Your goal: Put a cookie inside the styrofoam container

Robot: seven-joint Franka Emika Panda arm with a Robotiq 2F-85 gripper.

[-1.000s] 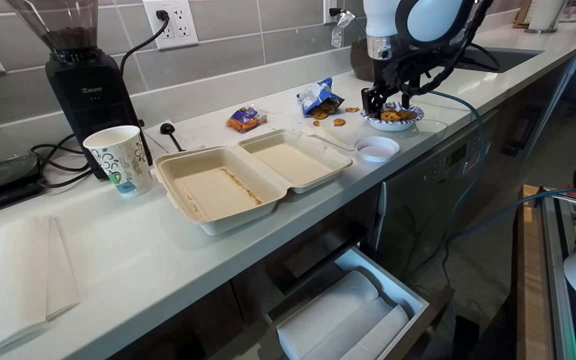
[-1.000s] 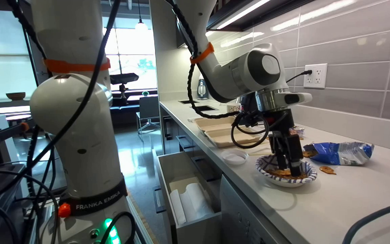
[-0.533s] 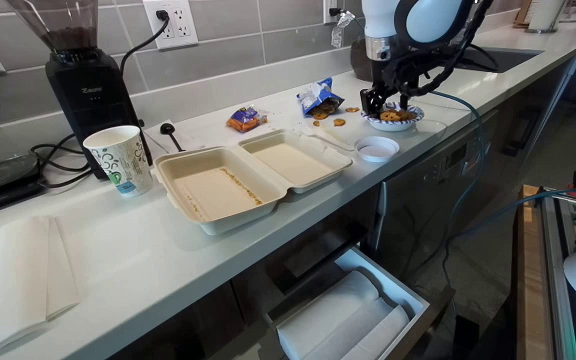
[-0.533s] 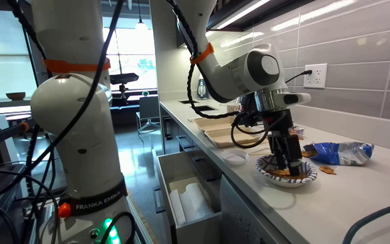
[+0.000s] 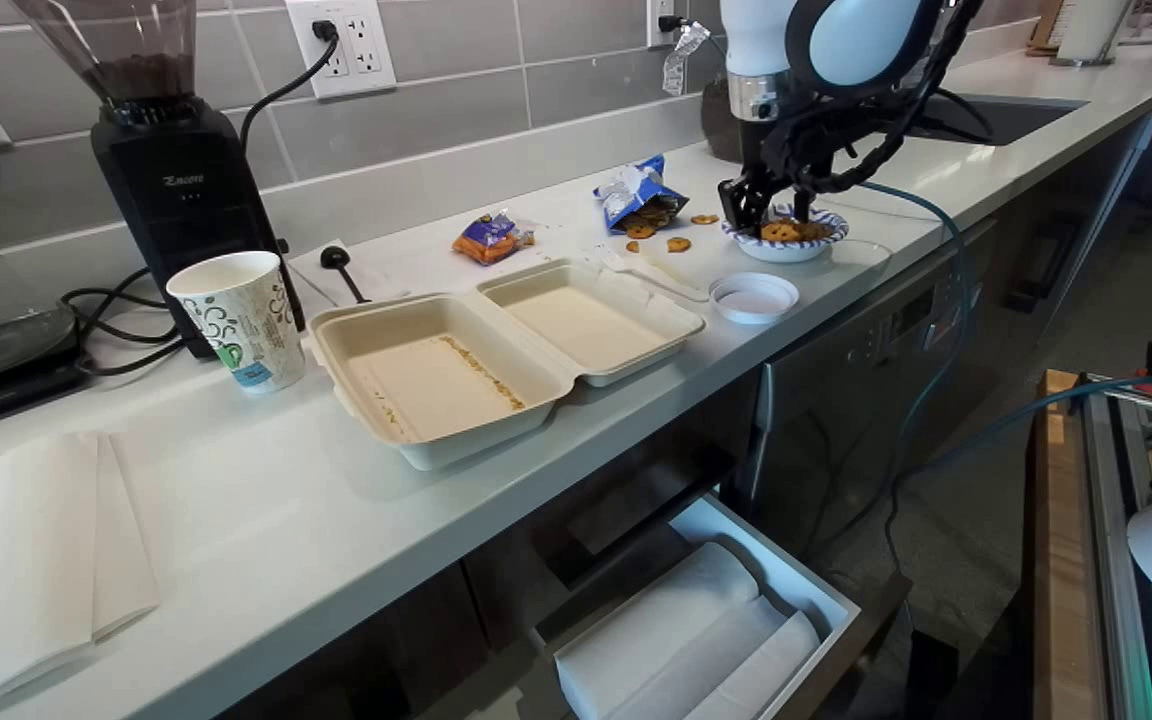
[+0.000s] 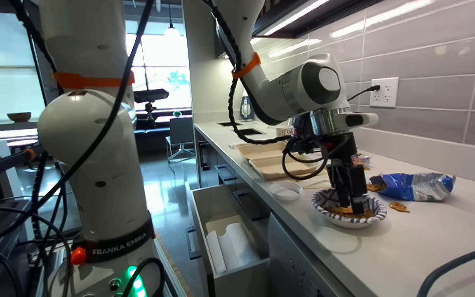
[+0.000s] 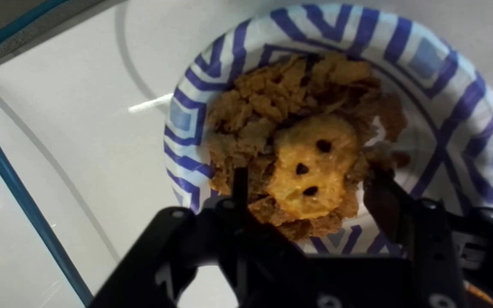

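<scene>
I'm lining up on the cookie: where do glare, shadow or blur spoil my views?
Wrist view: cookie readable, jaws on either side dark and blurred, glare streaks on the counter; in an exterior view, the styrofoam container is clear, the cabinets below in shadow; in an exterior view, window blown out, reflections across the tiles.

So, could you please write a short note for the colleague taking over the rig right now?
Gripper: open, jaws on either side of the cookie, apparently not gripping yet.
Cookie: on brown flakes in the patterned bowl.
Styrofoam container: lying open on the counter, crumbs inside, no cookie visible.
Done: gripper straddling the cookie.
Left: close on it, lift, carry it to the container, release.
</scene>
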